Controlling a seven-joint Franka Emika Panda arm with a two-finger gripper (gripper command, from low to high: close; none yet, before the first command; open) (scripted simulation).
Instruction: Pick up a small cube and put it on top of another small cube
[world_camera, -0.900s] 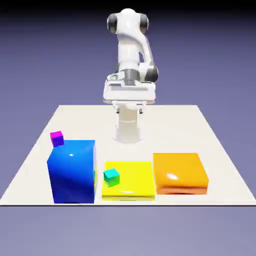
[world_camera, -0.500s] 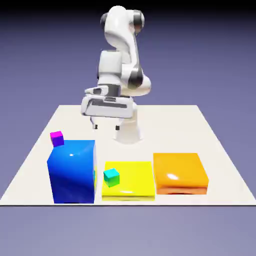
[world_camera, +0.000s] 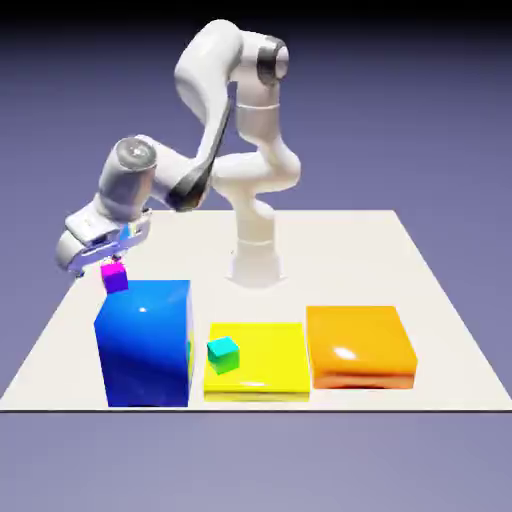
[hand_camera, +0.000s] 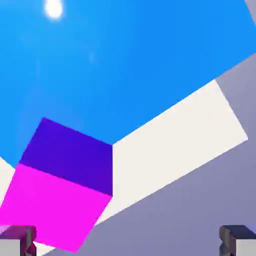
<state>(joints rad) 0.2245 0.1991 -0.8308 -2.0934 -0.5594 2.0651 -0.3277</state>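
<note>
While the wide-open white gripper (hand_camera: 128, 241) holds nothing, the picking and stacking are both left to do, with the tiny lime-green cube (world_camera: 189, 352) mostly hidden by the big blue block (world_camera: 147, 345) and the tiny teal cube (world_camera: 223, 355) bare on top.

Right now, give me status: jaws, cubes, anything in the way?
Jaws open, nothing held, magenta cube near one fingertip. Teal cube on the yellow block, nothing stacked on it. Big blue block hides most of something green behind.
</note>
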